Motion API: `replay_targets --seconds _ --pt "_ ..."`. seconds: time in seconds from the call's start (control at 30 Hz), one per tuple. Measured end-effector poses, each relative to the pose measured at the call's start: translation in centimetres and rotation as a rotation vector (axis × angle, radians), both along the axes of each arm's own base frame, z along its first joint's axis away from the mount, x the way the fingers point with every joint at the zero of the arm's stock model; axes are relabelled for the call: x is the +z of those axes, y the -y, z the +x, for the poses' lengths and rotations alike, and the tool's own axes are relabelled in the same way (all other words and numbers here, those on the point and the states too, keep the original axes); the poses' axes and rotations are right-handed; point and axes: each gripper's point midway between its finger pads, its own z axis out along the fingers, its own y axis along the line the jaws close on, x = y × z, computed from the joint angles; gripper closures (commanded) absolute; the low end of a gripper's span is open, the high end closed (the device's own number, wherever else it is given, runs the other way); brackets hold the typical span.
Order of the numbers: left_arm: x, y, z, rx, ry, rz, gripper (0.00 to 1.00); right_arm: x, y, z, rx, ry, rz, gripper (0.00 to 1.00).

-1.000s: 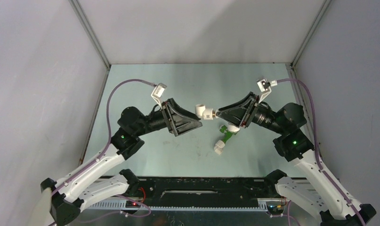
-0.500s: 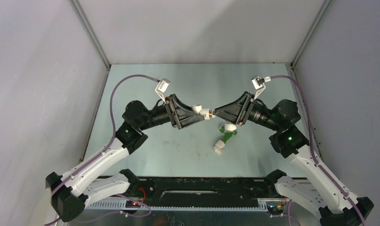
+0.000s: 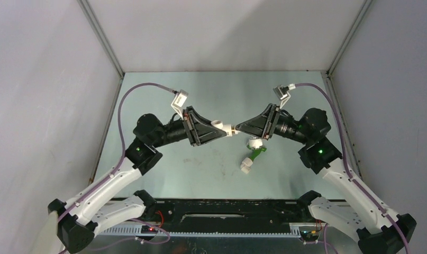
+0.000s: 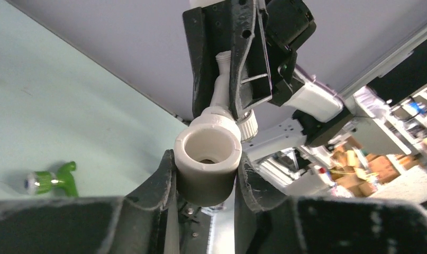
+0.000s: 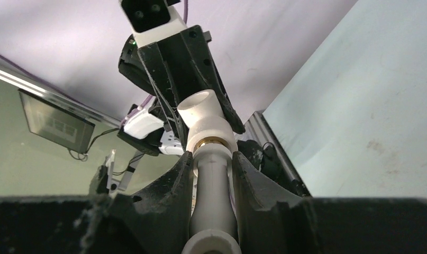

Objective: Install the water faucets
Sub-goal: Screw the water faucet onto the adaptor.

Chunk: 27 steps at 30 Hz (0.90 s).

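Overhead, the two arms met tip to tip above the middle of the pale green table (image 3: 200, 169); the left gripper (image 3: 222, 128) reached in from the left and the right gripper (image 3: 238, 128) from the right, both raised off the surface. The left gripper was clenched on a white plastic elbow pipe fitting (image 4: 207, 159); in the left wrist view its two dark fingers (image 4: 166, 174) pressed against either side of the fitting's open round mouth. The right gripper was clamped around the stem of the white plastic faucet (image 5: 212, 201); in the right wrist view that stem ran up between the fingers to a brass ring (image 5: 210, 142), which sat at the end of the elbow fitting, so faucet and fitting were touching end to end. A ribbed pale knob (image 4: 248, 127) showed just beside the right gripper's fingers; the faucet's spout could not be made out. The bright green plastic faucet (image 3: 259, 153) lay flat on the table, just near of the right gripper's tip and apart from both grippers; a short white fitting (image 3: 246, 166) touched its near end.
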Motion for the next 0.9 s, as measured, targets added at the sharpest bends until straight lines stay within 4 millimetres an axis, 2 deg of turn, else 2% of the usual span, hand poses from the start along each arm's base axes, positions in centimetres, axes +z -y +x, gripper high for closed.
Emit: replay_targets --seconds 0.1,0.23,0.37,0.47,0.53,0.57,0.6,0.67,0.83,0.87,0.9 --pt "-0.2 -0.4 -0.2 0.011 0.073 0.028 1.0 -0.4 -0.3 0.0 0.023 -0.059 0.002 1.0" --pt "-0.6 -0.9 -0.7 0.033 0.295 0.105 1.0 -1.1 -0.9 0.1 0.062 -0.165 0.009 1.0" --pt "-1.5 -1.6 -1.6 0.063 0.661 0.232 1.0 -1.9 -1.7 -0.1 0.128 -0.28 0.007 1.0" --pt "-2.5 -2.1 -2.1 0.071 1.01 0.386 1.0 -2.6 -2.1 -0.4 0.184 -0.366 -0.002 1.0" --pt "-2.9 -2.3 -2.1 0.083 1.228 0.492 1.0 -3.0 -2.3 -0.4 0.202 -0.411 -0.006 1.0" --pt "-3.1 -2.7 -1.3 0.116 1.334 0.572 1.0 -3.1 -2.4 -0.5 0.209 -0.424 -0.007 1.0" --pt "-3.3 -2.2 -2.2 0.099 1.444 0.606 1.0 -3.2 -2.4 -0.7 0.222 -0.439 -0.01 1.0" --pt "-3.2 -2.1 -2.4 0.12 1.659 0.707 1.0 -3.1 -2.4 -0.9 0.235 -0.454 -0.01 1.0" --pt "-3.5 -2.1 -2.1 0.2 2.053 0.934 1.0 -3.5 -2.3 -0.8 0.236 -0.489 -0.016 1.0" --pt "-3.5 -2.1 -1.9 0.209 2.103 0.978 0.97 -3.7 -2.4 -0.6 0.233 -0.498 -0.018 1.0" --pt "-3.4 -2.1 -1.9 0.215 2.138 1.012 0.86 -3.7 -2.4 -0.5 0.231 -0.501 -0.018 1.0"
